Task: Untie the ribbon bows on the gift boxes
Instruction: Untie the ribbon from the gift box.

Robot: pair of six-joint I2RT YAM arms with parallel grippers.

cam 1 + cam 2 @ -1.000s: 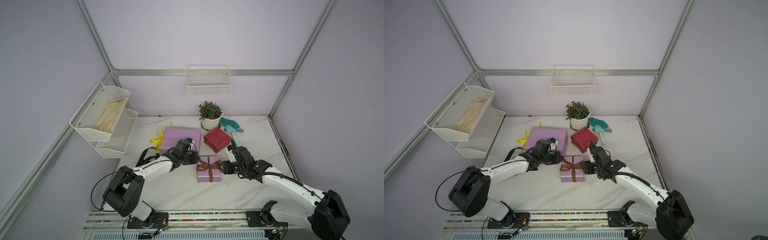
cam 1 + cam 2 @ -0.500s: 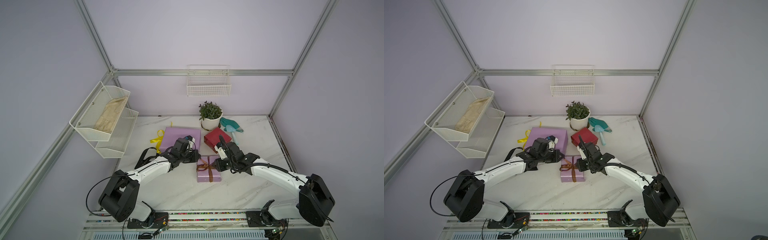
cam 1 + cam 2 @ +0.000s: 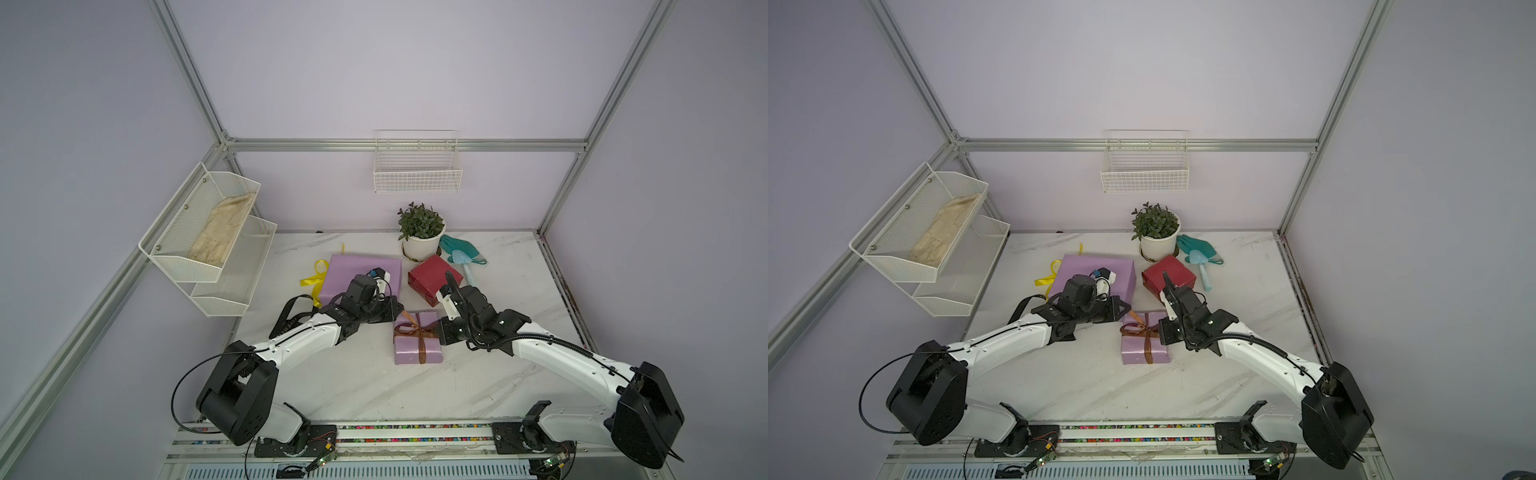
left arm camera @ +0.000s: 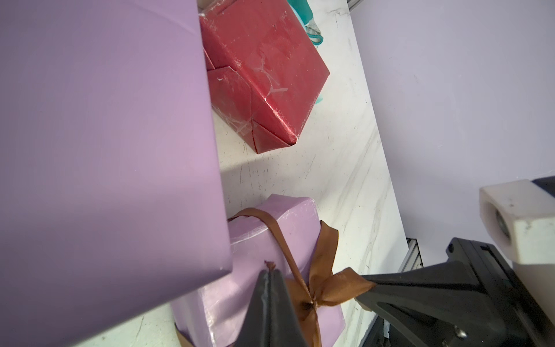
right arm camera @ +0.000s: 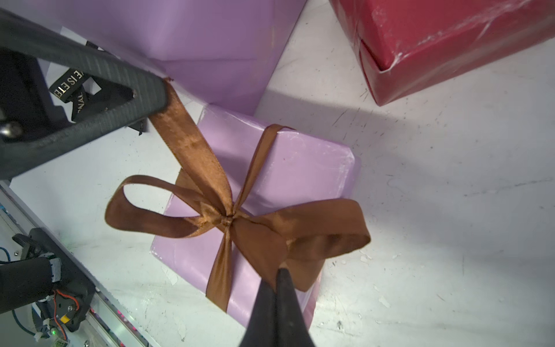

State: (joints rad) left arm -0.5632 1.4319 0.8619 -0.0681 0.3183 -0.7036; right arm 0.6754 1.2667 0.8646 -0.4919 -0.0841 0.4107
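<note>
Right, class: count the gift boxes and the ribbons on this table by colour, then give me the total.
lilac boxes: 2
red box: 1
yellow ribbon: 1
black ribbon: 1
brown ribbon: 1
Total: 6

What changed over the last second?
The right gripper, open a second ago beside the small lilac box, has shut on the brown ribbon near its knot. The left gripper stays shut on another tail of it. The ribbon is still tied and the left gripper has drawn its tail up a little.
</note>
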